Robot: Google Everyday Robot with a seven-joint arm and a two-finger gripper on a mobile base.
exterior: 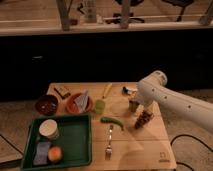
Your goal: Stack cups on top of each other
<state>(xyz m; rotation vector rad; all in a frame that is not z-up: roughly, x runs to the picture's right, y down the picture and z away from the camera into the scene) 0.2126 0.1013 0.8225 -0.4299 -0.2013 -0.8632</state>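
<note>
Where the bent arm [167, 97] dips, the pincer [141, 115] hangs beside the grey cup [133, 106], grip indiscernible

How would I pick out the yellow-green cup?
On the wooden table, look past the green tray's far right corner. The yellow-green cup stands right of the orange bowl, left of the gripper by the grey cup. It is the only small pale-green tumbler.

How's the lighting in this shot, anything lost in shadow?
Camera view: warm light on the wooden table, near-black background; the gripper, under the bright white arm by the dark grey cup, sits in shade; the pale yellow-green cup shows clearly.
</note>
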